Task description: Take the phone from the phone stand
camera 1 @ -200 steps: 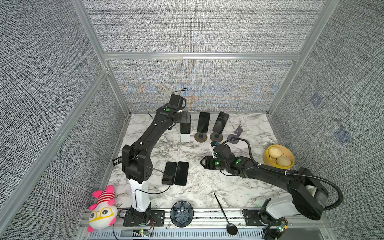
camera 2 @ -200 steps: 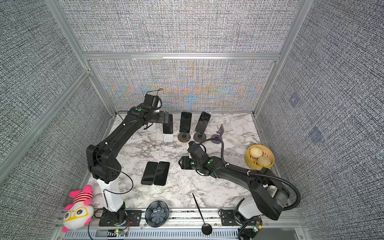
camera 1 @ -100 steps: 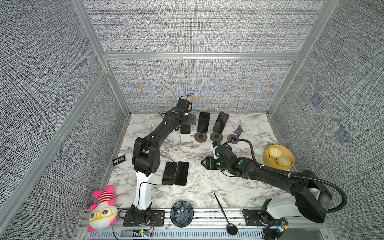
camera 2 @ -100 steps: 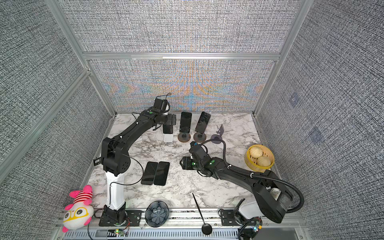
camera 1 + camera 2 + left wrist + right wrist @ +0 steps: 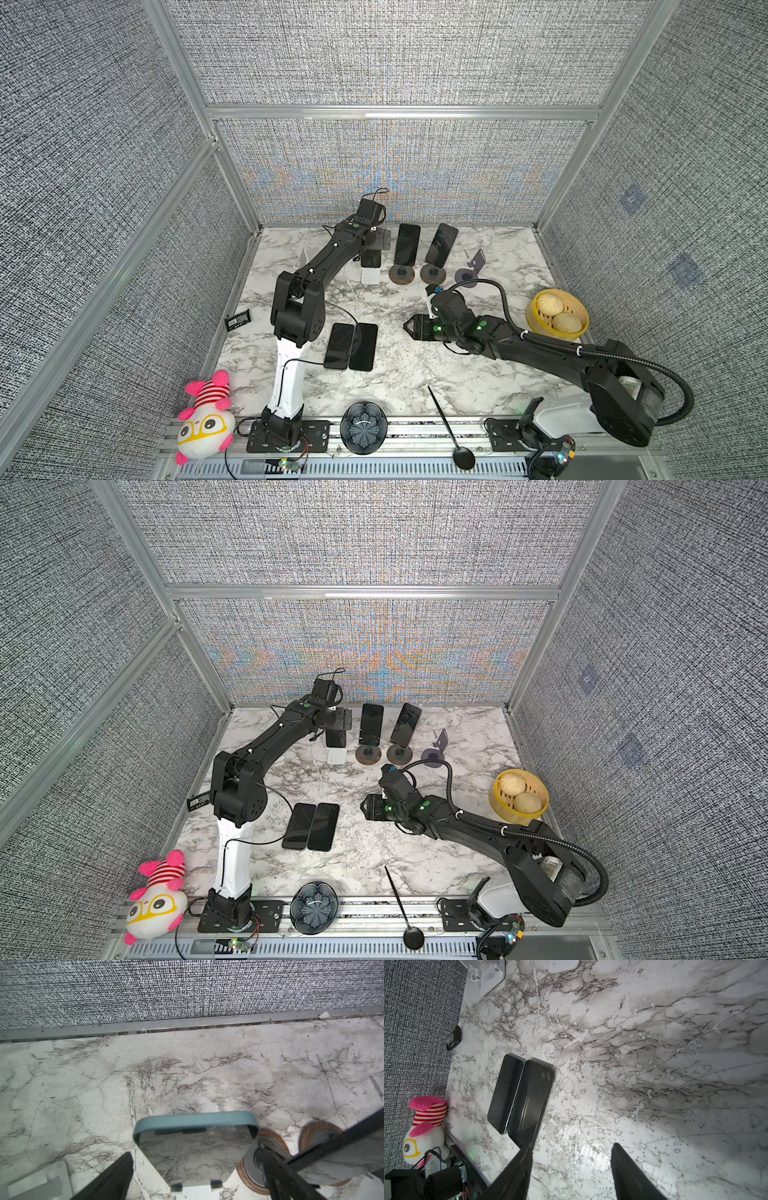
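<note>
A phone in a blue-green case (image 5: 195, 1147) leans on a white phone stand (image 5: 176, 1187), held up by its two small lips. In both top views it stands at the back of the marble table (image 5: 370, 261) (image 5: 336, 738), on the stand's white base (image 5: 370, 276). My left gripper (image 5: 380, 243) (image 5: 198, 1153) is open just above the phone's top, one finger on each side, apart from it. My right gripper (image 5: 409, 326) (image 5: 572, 1145) hangs open over bare marble mid-table, nothing between its fingers.
Two more phones (image 5: 406, 245) (image 5: 441, 246) stand on round wooden-rimmed stands right of the left gripper, then an empty grey stand (image 5: 473, 266). Two phones lie flat (image 5: 351, 345). A bun steamer (image 5: 533, 322), black spoon (image 5: 451, 428), dark bowl (image 5: 363, 428) and plush toy (image 5: 205, 419) line the edges.
The left arm's elbow has swung to the right and its gripper has shifted slightly right over the phone on the white stand. The right arm has not moved.
</note>
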You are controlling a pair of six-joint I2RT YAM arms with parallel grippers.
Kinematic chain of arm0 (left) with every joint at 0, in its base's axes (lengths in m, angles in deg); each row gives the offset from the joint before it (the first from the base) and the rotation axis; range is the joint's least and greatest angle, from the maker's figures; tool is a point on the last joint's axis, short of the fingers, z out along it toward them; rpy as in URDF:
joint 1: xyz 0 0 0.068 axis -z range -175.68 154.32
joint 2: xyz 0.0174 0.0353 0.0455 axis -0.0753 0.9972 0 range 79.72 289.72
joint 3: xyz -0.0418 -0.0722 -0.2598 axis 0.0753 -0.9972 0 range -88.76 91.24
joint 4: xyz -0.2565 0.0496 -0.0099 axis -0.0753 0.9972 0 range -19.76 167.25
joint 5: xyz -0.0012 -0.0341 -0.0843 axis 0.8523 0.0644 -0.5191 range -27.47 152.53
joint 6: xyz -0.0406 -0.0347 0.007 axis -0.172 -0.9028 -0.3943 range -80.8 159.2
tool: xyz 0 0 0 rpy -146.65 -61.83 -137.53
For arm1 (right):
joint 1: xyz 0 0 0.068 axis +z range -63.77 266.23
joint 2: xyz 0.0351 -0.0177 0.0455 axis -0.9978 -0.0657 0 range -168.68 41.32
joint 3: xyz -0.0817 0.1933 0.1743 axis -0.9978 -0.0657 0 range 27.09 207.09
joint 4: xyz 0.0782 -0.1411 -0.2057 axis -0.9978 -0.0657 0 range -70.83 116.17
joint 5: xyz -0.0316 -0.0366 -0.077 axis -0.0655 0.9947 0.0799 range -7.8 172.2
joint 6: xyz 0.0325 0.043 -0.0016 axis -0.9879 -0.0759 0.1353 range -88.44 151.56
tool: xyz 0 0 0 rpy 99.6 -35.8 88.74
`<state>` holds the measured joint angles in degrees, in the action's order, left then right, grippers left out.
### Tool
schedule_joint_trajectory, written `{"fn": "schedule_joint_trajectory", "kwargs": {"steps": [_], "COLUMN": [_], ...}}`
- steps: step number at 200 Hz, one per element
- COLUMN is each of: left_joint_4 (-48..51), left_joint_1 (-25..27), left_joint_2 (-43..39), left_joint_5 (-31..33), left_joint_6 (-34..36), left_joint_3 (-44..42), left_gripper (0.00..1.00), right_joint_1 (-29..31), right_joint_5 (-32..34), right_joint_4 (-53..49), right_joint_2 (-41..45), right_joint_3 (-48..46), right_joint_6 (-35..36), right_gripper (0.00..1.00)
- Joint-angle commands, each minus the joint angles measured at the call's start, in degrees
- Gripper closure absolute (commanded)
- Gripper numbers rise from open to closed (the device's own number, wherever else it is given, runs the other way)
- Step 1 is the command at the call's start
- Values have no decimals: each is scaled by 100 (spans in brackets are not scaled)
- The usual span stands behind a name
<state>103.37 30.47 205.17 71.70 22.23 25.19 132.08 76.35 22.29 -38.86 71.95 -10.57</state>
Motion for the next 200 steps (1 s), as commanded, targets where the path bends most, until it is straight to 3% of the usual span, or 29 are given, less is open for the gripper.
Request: {"fn": "schedule_joint_trajectory", "kwargs": {"steps": [1,200], "left_joint_4": [37,190], "left_joint_1": [1,-1], "left_joint_2": [91,506], "left_joint_5": [138,179], "left_joint_6": [-12,-215], "left_joint_3": [79,155], "left_gripper": [2,16], "right_joint_1": [4,-23], "right_joint_5": [48,37], "right_joint_4": [36,81], "right_joint_2": [29,105], "right_joint_3": [-22,-57], "right_joint_6": [-26,-35], "right_gripper": [39,39]}}
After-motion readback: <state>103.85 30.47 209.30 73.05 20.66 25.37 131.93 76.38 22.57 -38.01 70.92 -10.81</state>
